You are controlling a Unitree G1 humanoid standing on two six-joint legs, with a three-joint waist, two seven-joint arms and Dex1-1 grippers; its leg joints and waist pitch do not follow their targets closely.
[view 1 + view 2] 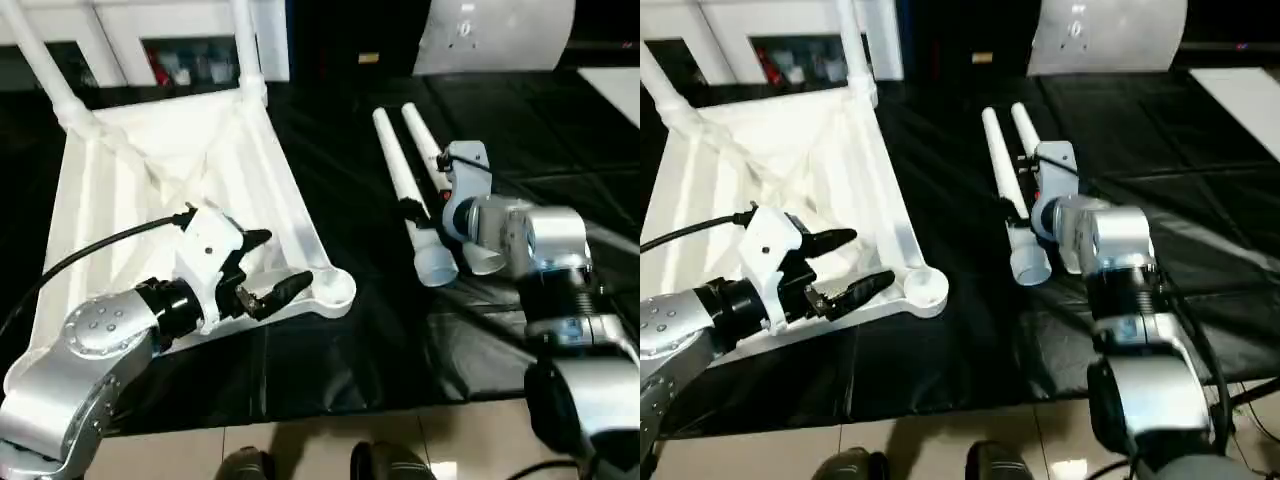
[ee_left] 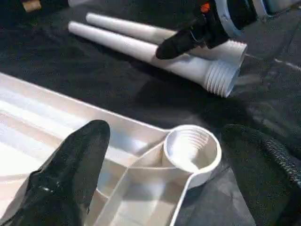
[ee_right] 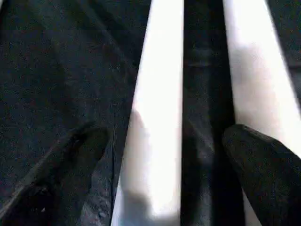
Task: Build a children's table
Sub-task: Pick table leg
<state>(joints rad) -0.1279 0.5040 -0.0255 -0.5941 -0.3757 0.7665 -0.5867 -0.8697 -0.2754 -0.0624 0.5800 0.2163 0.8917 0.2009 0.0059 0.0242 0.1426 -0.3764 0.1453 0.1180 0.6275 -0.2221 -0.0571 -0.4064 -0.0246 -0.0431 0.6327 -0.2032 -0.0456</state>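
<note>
Fingers of our right gripper (image 3: 155,155) spread astride the nearer leg (image 3: 157,117), its length running away from us.

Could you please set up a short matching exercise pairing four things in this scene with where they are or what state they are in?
Things:
1. left gripper
2. right gripper
3. two loose legs
4. near corner socket

States:
A. empty, threads showing
B. lying side by side on the black cover
C. open, over the tabletop's ribbed underside
D. open, astride one leg

Pairs: 1-C, 2-D, 3-B, 4-A
</note>
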